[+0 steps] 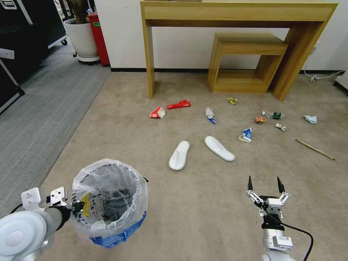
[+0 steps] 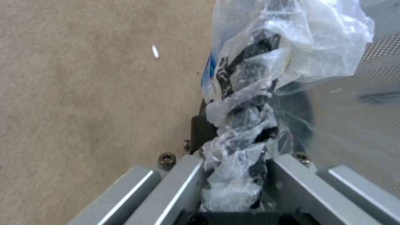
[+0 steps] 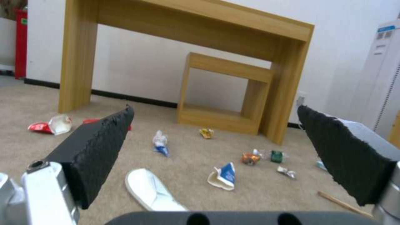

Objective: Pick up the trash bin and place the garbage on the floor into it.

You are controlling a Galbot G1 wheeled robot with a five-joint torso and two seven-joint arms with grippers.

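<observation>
While the left gripper (image 1: 74, 207) pinches the rim and bag of the trash bin (image 1: 108, 199), holding it at the robot's left, the pickup looks done; the collecting is not, since the garbage (image 1: 246, 135) lies scattered on the floor (image 1: 203, 210) ahead, and the right gripper (image 1: 264, 185) hovers spread and empty
</observation>
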